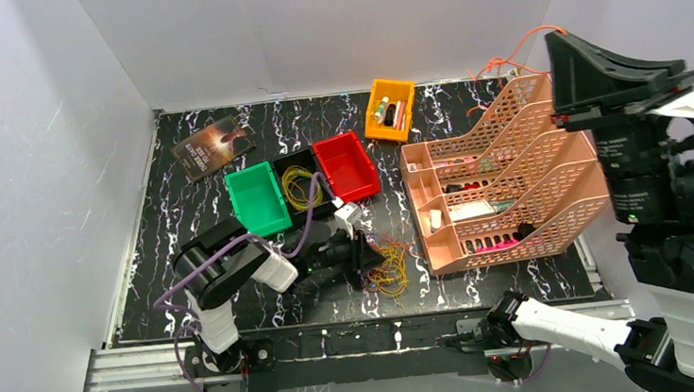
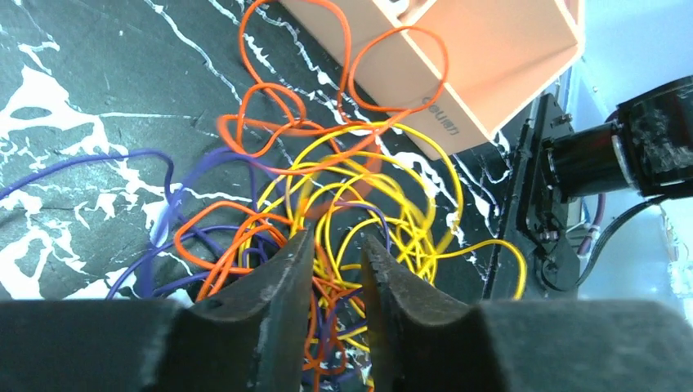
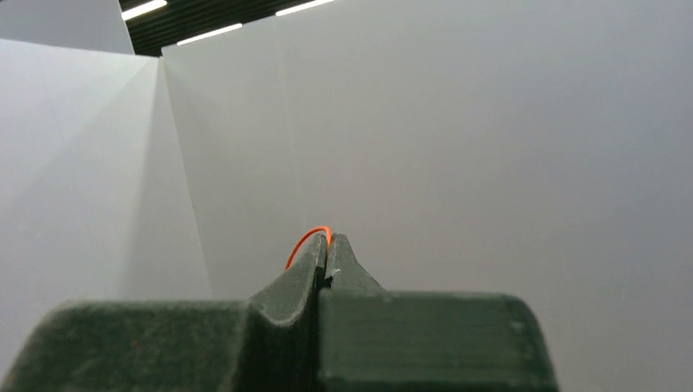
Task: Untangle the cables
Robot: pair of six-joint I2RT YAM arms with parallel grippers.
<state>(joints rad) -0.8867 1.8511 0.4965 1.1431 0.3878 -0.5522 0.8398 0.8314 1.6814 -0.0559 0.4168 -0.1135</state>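
Black marble-look worktop (image 1: 153, 241) appears smooth; thin cables (image 2: 359, 188) have glossy plastic coating; peach tray rack (image 1: 522, 181) is matt perforated plastic.

Black marbled table (image 1: 151, 270) carrying: green bin (image 1: 256, 200), black bin (image 1: 302, 187) and red bin (image 1: 346, 166) in a row beyond the left fingers; orange bin (image 1: 389, 109) farther back; peach tiered tray (image 1: 503, 182) to their right; book (image 1: 212, 146) at far left.

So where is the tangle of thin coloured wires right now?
In the top view, the tangle of thin orange, yellow and purple wires lies on the black marbled table, front centre, just left of the peach plastic tray rack, at the left pincer.
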